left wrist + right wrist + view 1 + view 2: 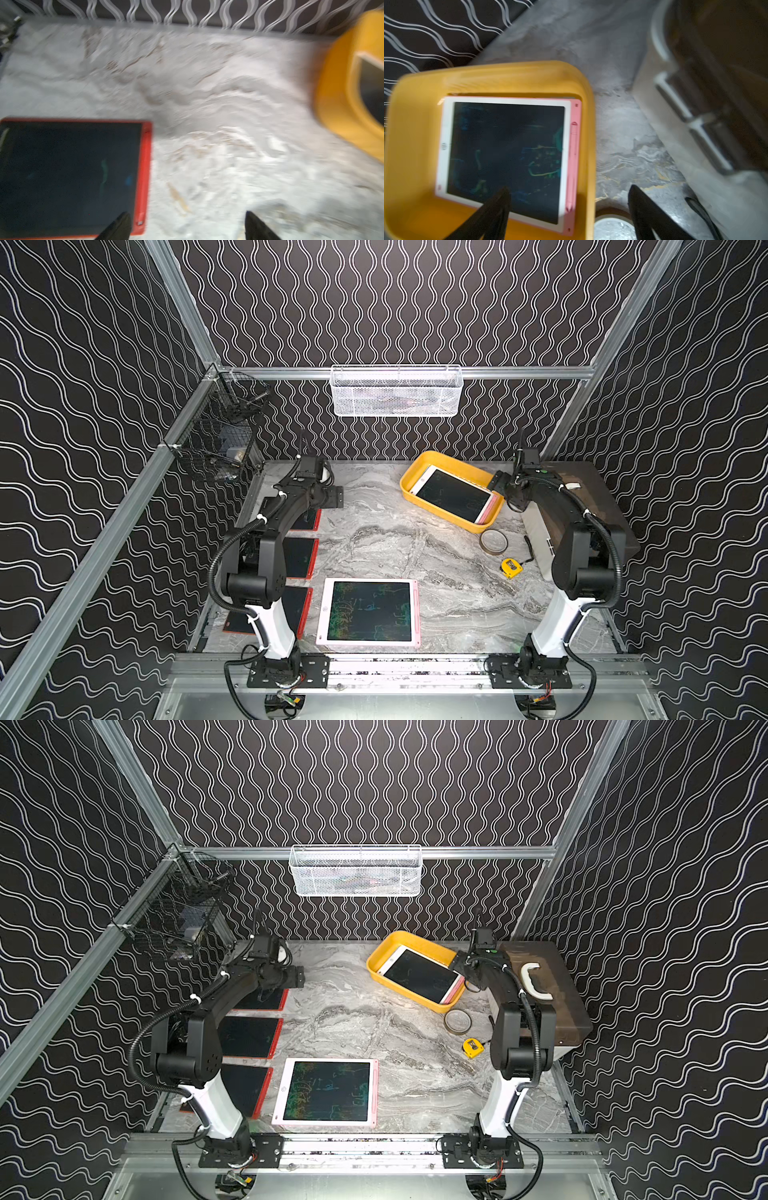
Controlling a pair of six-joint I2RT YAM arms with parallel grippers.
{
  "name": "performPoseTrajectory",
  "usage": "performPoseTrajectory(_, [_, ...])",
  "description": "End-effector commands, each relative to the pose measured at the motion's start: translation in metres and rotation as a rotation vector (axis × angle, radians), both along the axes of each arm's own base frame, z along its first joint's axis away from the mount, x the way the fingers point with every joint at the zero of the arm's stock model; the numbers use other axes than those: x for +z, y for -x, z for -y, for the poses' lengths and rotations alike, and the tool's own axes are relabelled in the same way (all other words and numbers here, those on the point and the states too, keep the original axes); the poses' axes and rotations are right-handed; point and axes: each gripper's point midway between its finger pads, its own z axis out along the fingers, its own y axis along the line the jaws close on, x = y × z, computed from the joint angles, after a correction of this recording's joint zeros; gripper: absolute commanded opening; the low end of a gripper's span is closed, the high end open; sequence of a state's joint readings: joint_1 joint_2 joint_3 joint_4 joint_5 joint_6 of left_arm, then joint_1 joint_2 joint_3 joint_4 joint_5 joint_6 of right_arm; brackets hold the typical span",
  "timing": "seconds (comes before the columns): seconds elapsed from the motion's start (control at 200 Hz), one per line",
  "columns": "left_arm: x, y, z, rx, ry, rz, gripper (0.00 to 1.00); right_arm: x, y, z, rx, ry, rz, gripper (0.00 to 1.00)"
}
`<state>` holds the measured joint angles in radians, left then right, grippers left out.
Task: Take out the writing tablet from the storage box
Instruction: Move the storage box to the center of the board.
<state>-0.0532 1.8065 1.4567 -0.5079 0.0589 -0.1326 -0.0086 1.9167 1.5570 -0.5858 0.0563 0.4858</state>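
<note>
Writing tablet [455, 494] lies screen-up inside the storage box [440, 514], its pink edge beside the box's wall. Right gripper [569, 188] hangs spread and empty above that wall; it should probably tilt, pinching the pink edge. Left gripper [187, 213], also spread, empty, is well apart from the box.

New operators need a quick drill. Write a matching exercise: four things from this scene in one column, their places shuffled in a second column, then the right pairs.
1 storage box
2 tape roll
3 white mesh basket
4 red-framed tablets

A hangs on the back rail
B lined up beside the left arm
C on the table, by the box's near corner
D holds a white-framed writing tablet

Pairs: 1-D, 2-C, 3-A, 4-B
</note>
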Motion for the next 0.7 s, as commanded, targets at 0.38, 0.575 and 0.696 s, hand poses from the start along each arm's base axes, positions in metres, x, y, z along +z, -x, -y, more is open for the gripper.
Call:
performPoseTrajectory(0.38, [0.096,0.033,0.055,-0.148,0.173,0.150,0.96,-0.069,0.022,-0.038,0.060,-0.068,-0.192,0.24])
performPoseTrajectory(0.575, [0.093,0.036,0.072,-0.164,0.210,0.130,0.97,-0.060,0.026,-0.088,0.198,-0.001,-0.197,0.08])
performPoseTrajectory(0.696, [0.087,0.038,0.087,-0.187,0.238,0.100,0.98,-0.054,0.037,-0.125,0.271,-0.028,-0.180,0.02])
